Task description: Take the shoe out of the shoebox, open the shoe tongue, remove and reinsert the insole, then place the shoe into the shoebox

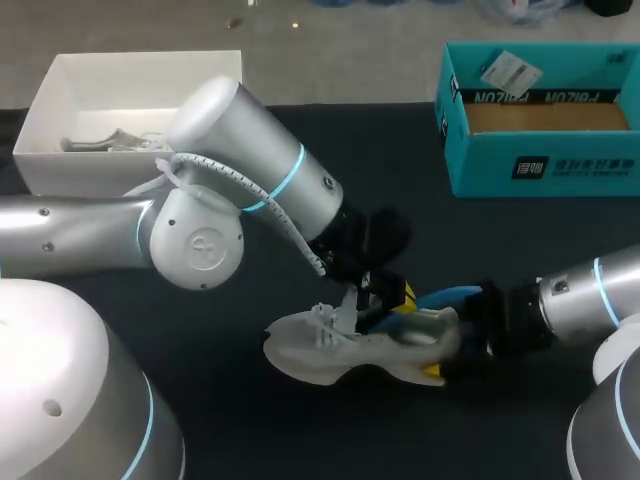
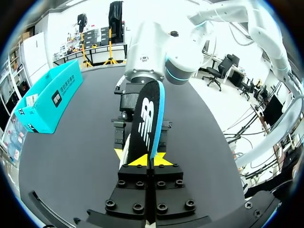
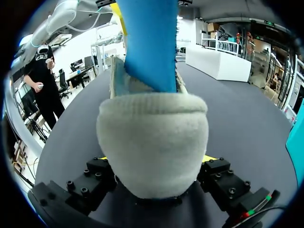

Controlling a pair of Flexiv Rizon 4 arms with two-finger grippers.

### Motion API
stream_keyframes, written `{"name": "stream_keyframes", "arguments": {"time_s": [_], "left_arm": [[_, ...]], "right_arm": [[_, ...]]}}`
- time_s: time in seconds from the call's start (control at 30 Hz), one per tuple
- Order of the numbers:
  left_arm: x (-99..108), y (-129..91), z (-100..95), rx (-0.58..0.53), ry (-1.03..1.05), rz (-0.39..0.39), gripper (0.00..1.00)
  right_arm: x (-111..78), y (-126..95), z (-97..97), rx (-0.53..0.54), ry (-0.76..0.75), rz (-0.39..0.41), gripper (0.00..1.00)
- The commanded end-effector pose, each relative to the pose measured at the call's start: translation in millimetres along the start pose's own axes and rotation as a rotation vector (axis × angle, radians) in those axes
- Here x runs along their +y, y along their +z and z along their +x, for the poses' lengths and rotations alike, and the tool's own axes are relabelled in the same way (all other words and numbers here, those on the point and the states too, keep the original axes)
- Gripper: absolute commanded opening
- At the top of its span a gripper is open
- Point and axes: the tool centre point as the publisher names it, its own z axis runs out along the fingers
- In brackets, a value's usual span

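- Left gripper (image 2: 145,160) is pinched shut on the insole (image 2: 148,114), which stands on edge between its 2 fingers.
- Right gripper (image 3: 154,164) clamps the heel of the shoe (image 1: 325,352), which lies on the table (image 1: 250,430), well apart from the shoebox (image 1: 540,160).
- With 1 end of the insole in the shoe's mouth, it is probably best to slide it along the sole line, with the heel braced, so it doesn't fold.

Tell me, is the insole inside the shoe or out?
Partly out: the insole has one end in the white shoe, the other sticking out over the heel.
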Motion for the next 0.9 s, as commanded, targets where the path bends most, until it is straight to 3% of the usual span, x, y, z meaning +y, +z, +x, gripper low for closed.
{"name": "stream_keyframes", "arguments": {"time_s": [0.03,0.1,0.13,0.17,0.43,0.6,0.77,0.9], "left_arm": [[9,-9,6.0,-0.011,0.001,-0.031,0.00],[16,-7,6.8,-0.015,-0.006,-0.072,0.02],[20,-5,7.1,-0.021,-0.012,-0.089,0.18],[23,-5,7.3,-0.029,-0.015,-0.107,0.24],[35,0,7.3,-0.046,-0.049,-0.122,0.38],[32,2,8.9,-0.064,-0.030,-0.141,0.38],[35,10,4.4,-0.100,-0.035,-0.134,0.25],[33,17,2.8,-0.102,-0.030,-0.140,0.27]], "right_arm": [[1.1,0,0.8,-0.001,0.000,0.002,0.00],[1.1,0,0.8,-0.001,0.000,0.002,0.00],[1.1,0,0.8,-0.001,0.000,0.002,0.00],[1.1,0,0.8,-0.001,0.000,0.002,0.00],[1.1,0,0.8,-0.001,0.000,0.002,0.00],[1.1,0,0.8,-0.001,0.000,0.002,0.00],[1.1,0,0.8,-0.001,0.000,0.002,0.00],[1.1,0,0.8,-0.001,0.000,0.002,0.00]]}}
